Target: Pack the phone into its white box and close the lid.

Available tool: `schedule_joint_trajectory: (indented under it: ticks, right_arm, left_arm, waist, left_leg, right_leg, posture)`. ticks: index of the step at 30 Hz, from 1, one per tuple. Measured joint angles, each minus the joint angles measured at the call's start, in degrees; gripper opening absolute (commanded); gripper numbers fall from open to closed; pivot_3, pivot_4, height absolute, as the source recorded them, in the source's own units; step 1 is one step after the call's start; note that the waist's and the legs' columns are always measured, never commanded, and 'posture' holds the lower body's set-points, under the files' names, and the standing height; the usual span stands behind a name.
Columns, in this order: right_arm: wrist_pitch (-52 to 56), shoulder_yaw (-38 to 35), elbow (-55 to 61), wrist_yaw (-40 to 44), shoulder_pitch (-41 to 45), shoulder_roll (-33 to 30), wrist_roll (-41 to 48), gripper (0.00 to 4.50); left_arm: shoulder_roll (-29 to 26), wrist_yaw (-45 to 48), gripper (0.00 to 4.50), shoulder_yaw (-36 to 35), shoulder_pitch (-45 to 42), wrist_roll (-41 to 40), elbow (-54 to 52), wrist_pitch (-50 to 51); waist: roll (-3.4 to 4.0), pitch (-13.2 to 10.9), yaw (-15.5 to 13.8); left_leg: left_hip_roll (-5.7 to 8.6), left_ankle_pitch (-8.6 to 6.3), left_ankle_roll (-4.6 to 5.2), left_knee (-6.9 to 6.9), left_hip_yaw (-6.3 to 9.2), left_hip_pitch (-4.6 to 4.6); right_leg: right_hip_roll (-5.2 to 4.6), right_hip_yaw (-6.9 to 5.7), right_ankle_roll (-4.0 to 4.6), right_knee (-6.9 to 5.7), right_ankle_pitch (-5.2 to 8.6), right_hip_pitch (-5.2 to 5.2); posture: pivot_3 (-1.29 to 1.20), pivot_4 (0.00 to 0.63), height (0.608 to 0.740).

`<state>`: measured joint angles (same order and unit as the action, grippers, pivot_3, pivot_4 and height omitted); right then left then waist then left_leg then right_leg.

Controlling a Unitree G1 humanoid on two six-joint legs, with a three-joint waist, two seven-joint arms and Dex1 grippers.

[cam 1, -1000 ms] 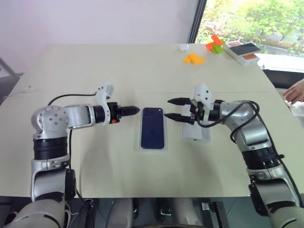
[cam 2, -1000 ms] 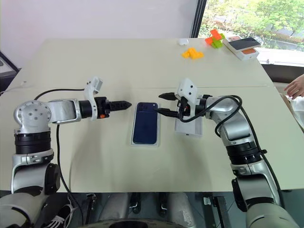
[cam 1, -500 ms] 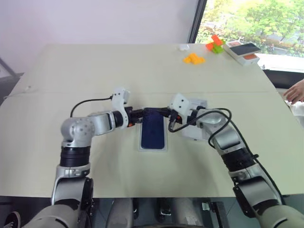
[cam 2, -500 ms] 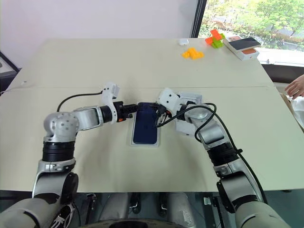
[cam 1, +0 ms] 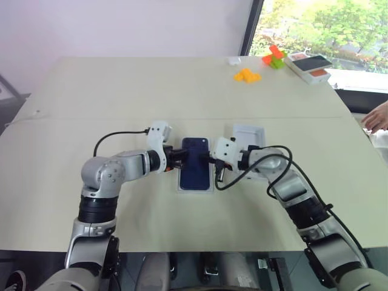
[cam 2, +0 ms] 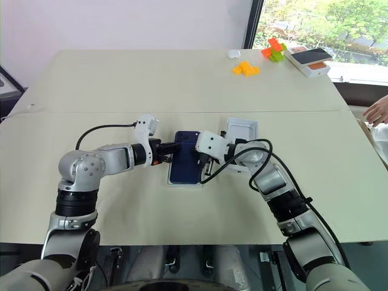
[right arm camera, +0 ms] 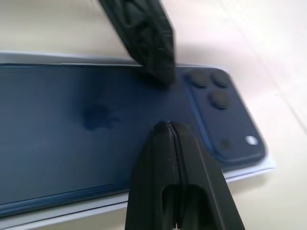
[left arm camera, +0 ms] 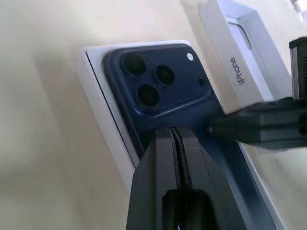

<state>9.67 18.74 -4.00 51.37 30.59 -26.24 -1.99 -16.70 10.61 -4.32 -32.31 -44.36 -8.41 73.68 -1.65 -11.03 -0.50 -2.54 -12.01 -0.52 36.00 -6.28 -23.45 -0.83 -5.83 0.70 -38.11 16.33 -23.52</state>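
Note:
The dark blue phone [cam 1: 195,173] lies back-up in the white box [cam 1: 195,190] at the table's middle, its camera cluster [left arm camera: 148,79] at the far end. The lid [cam 1: 250,134] lies upside down just to its right, white inside. My left gripper [cam 1: 183,153] is shut and comes in from the left. Its tip [left arm camera: 171,130] is over the phone's back, just behind the cameras. From the right comes my shut right gripper [cam 1: 210,159], whose tip [right arm camera: 168,125] is also over the phone's back. The two tips nearly meet. Whether they touch the phone I cannot tell.
Orange blocks [cam 1: 247,75] and an orange-and-green block [cam 1: 274,56] sit at the far right. Beside them stands a box with an orange and dark print [cam 1: 310,66]. A small white object [cam 1: 234,60] lies at the far edge. A person's hand [cam 1: 377,116] shows at the right edge.
Both arms have swung inward and down from either side of the phone until their tips meet over it. Both grippers have gone from open to shut. Phone, box and lid have not moved.

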Motion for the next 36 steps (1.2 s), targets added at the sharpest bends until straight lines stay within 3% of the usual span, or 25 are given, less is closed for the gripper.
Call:
schedule_joint_trajectory:
  ticks: [17,27,31,36]
  right_arm:
    - [3.57,-2.20,0.30,0.05,1.68,1.69,3.18,0.00]
    - [-1.63,0.20,-0.21,-0.12,0.32,-0.72,-1.67,0.00]
    - [1.70,-1.22,-0.21,0.42,0.85,0.52,1.16,0.00]
    - [6.73,-5.85,0.93,1.39,3.11,-0.96,5.09,0.00]
  left_arm:
    - [2.32,-0.40,0.08,-3.95,0.19,0.63,-0.76,1.90]
    - [-0.04,1.87,0.08,-1.05,2.37,2.68,-3.36,0.75]
    - [0.87,1.93,0.08,-1.72,2.13,2.64,-3.02,0.64]
    - [-3.41,4.44,0.08,-1.20,2.18,5.12,-4.01,-4.81]
  waist:
    - [-0.01,-0.01,-0.05]
    - [0.00,0.00,-0.10]
    - [0.00,0.00,-0.12]
    - [0.00,-0.01,-0.12]
  left_leg:
    - [0.00,-0.01,0.01,-0.02,0.00,-0.04]
    - [0.00,-0.01,0.01,0.00,0.00,-0.02]
    - [0.00,-0.01,0.01,-0.01,0.00,-0.03]
    - [0.00,-0.01,0.01,-0.05,0.00,-0.04]
  right_leg:
    - [0.00,0.00,0.00,0.01,0.00,-0.03]
    - [0.00,0.00,-0.01,0.01,0.00,-0.01]
    - [0.00,0.00,0.00,0.01,0.00,-0.02]
    - [0.00,0.00,0.00,0.02,0.00,-0.06]
  posture:
    - [0.00,0.150,0.737]
    - [0.00,0.150,0.737]
    - [0.00,0.150,0.737]
    - [0.00,0.150,0.737]
